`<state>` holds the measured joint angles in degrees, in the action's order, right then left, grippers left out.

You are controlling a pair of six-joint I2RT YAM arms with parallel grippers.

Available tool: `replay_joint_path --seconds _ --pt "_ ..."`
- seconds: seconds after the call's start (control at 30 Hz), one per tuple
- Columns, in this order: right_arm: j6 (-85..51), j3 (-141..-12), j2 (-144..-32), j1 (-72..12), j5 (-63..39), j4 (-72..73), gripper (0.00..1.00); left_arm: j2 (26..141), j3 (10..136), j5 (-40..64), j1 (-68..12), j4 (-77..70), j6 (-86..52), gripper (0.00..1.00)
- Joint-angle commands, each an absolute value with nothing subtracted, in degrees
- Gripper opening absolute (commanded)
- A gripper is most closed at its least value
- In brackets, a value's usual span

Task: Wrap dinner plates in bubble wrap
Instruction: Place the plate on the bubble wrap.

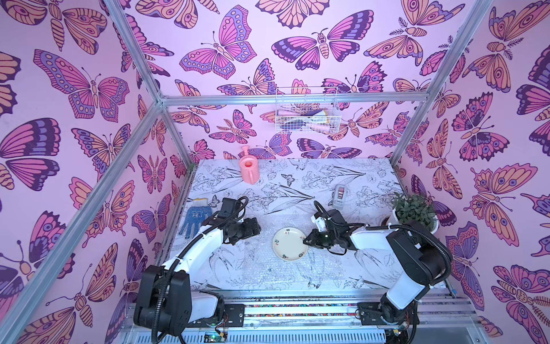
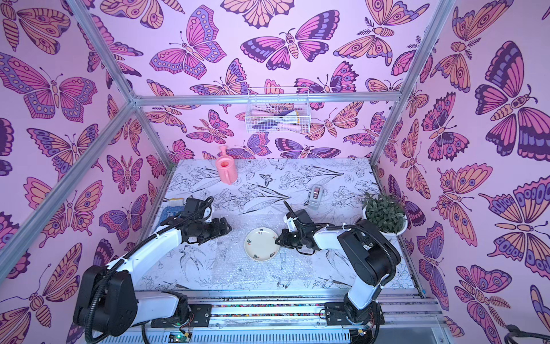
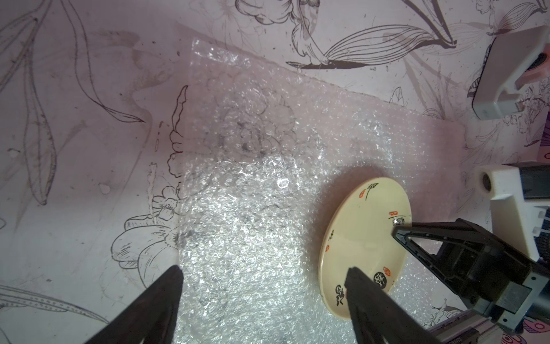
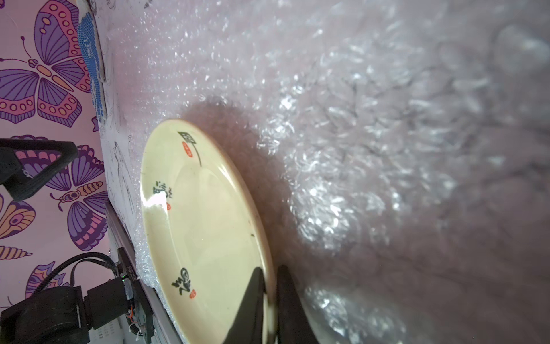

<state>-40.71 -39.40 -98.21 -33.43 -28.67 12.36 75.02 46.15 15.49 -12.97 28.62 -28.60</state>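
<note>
The dinner plate [image 1: 290, 244] [image 2: 262, 244], small and cream with dark and red marks on its rim, lies on the bubble wrap [image 1: 262, 268] [image 2: 235, 268] spread over the table's middle. My right gripper [image 1: 306, 239] [image 4: 270, 268] is shut on the plate's right rim, one finger above and one below it. A dark shadow lies under the plate [image 4: 202, 223] on that side. My left gripper [image 1: 256, 227] [image 3: 265, 269] hovers open over the wrap [image 3: 253, 208] left of the plate [image 3: 363, 238], holding nothing.
A pink watering can [image 1: 249, 168] stands at the back. The clear tape dispenser [image 1: 340, 195] is behind the right arm, and a potted plant [image 1: 415, 210] stands at the right edge. A blue glove [image 1: 195, 220] lies at the left edge. A wire basket [image 1: 308, 113] hangs on the back wall.
</note>
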Motion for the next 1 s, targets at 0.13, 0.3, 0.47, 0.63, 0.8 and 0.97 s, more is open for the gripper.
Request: replay_joint_path --seconds 0.13,0.3,0.47,0.63,0.8,0.97 --pt "-39.2 -39.6 -94.5 -33.8 -23.5 5.4 0.45 75.1 47.0 16.4 -12.6 30.0 -28.5 0.87" --pt "-33.7 -42.1 -84.4 -33.8 -15.6 -8.0 0.58 75.9 48.2 17.3 -12.8 30.8 -27.8 0.86" --pt "-23.4 -44.5 -77.1 -34.0 -16.1 -17.0 0.63 78.0 49.9 18.2 -13.3 30.7 -27.9 0.86" --pt "-5.5 -45.7 -75.2 -37.8 -22.4 -22.0 0.60 80.2 51.3 19.6 -13.8 30.6 -27.5 0.86" --pt "5.2 -44.7 -73.9 -49.4 -17.1 -18.2 0.61 81.5 52.7 22.1 -14.7 30.9 -26.5 0.85" --pt "15.2 -44.9 -77.2 -60.3 -10.2 -22.8 0.59 81.0 52.6 21.7 -14.6 30.8 -26.8 0.85"
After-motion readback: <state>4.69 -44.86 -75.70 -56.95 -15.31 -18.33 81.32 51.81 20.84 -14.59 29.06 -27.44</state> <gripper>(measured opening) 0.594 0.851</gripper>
